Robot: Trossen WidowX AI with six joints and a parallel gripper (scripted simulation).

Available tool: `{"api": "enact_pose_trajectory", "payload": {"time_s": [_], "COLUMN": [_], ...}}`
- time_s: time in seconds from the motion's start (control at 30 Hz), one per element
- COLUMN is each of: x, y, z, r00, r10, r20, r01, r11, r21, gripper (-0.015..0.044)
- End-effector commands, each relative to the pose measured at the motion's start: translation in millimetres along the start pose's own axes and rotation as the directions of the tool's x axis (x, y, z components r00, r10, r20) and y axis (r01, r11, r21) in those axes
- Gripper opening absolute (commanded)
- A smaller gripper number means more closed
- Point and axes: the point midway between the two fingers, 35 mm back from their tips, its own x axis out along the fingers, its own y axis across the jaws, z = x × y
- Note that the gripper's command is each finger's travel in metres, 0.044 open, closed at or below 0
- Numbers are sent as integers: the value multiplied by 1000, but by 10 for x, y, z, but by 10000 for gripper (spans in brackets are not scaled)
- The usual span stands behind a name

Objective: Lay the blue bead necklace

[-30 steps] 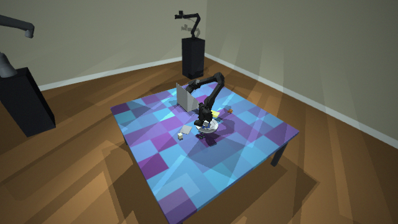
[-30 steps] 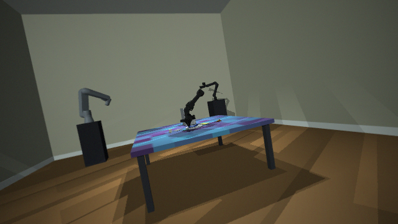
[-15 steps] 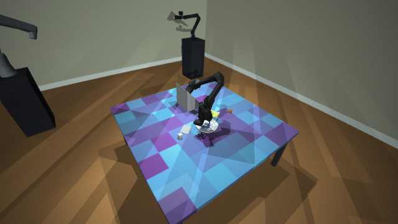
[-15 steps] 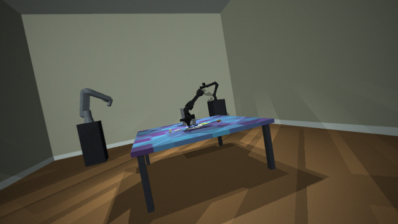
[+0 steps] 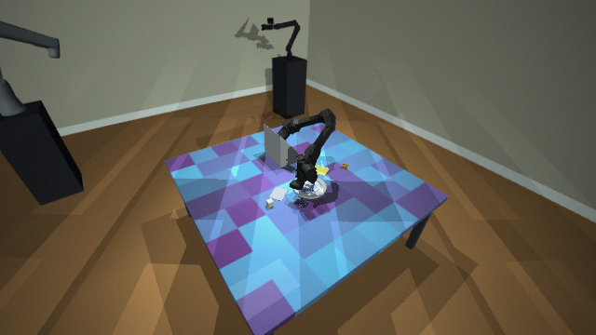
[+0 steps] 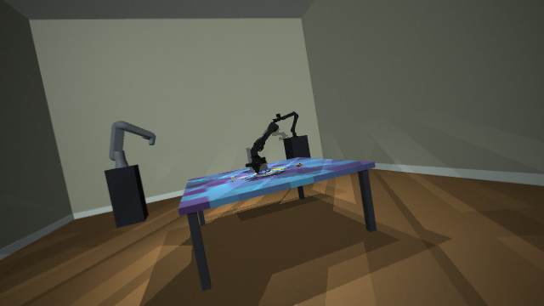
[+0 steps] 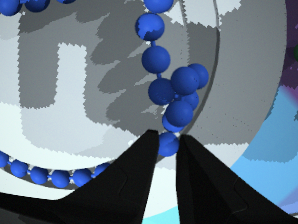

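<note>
Claw [image 5: 304,187] [image 6: 257,171] [image 7: 166,141] closed on a bead of the blue necklace [image 5: 307,189] [image 6: 264,172] [image 7: 155,59], low over the round board [image 5: 324,192] [image 6: 280,172] [image 7: 250,100]. Wrist view: beads bunched just past the fingertips, some piled on others, at about 12 to 1 o'clock from them; a single strand goes on up toward 12. Another run curves off toward 9 o'clock, along the board's curved channel; more beads at the picture's 11 o'clock edge. The bunch sits inside the dark curved line at its 3 o'clock side, not laid out in a single row

Top view, from the board: white cube [image 5: 269,203] [image 6: 233,178] on the tabletop [image 5: 279,251] [image 6: 238,191] toward 8 o'clock, small orange-brown thing [image 5: 345,166] [image 6: 299,164] toward 1 o'clock
</note>
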Motion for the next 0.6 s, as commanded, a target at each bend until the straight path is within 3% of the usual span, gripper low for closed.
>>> {"api": "enact_pose_trajectory", "payload": {"time_s": [0.0, 0.47, 0.57], "x": [-5, -61, -58], "y": [-1, 2, 0], "z": [2, -5, -4], "r00": [1000, 1000, 1000], "r10": [0, 3, 3], "r20": [1, 0, -1], "r01": [0, -3, -3], "r11": [1000, 1000, 1000], "r21": [0, 5, 6], "gripper": [53, 420, 440]}}
